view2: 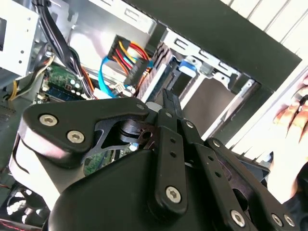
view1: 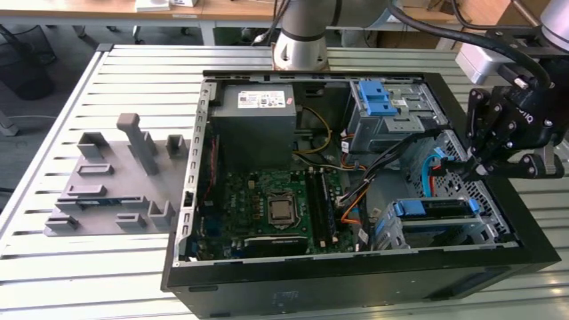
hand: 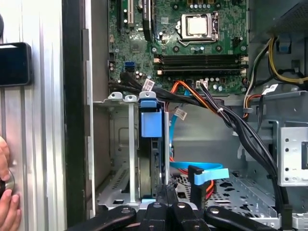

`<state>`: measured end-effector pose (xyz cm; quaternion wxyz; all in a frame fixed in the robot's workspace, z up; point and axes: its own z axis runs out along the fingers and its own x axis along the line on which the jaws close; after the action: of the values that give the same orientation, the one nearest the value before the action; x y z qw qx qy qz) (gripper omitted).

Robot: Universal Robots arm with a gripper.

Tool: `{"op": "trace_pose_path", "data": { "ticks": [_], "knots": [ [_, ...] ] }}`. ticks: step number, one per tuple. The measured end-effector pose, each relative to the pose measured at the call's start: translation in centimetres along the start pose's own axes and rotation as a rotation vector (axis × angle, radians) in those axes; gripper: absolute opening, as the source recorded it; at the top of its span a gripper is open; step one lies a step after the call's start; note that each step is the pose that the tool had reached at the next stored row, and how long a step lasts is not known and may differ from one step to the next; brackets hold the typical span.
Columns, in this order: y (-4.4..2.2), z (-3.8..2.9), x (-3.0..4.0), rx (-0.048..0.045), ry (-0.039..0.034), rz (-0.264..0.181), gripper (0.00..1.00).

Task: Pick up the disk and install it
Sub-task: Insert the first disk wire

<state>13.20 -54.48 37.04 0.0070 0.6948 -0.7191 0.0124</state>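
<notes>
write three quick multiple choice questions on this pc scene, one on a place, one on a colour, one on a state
1. Where is the disk?
A) on the floor
B) in a drive bay inside the computer case
C) on a shelf

2. What colour is the disk's carrier frame?
A) red
B) blue
C) yellow

3. What state is the computer case in?
A) open, with the motherboard exposed
B) closed by a side panel
C) wrapped in foil

Answers:
1 B: the disk sits in the bay at the case's corner on the exterior view's right, close to the end effector.
2 B: blue plastic runs round the disk's edges in the exterior view and the first wrist view.
3 A: the motherboard, cables and bays are all in plain sight from above.
</notes>
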Motion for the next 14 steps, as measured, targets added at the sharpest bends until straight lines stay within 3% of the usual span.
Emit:
{"op": "trace_pose_path", "data": {
  "ticks": [7,14],
  "knots": [
    [-0.3,0.02,-1.5,0.0001,0.0058,0.003,0.11],
    [-0.32,0.04,-1.59,0.0002,0.01,0.003,0.11]
  ]
}}
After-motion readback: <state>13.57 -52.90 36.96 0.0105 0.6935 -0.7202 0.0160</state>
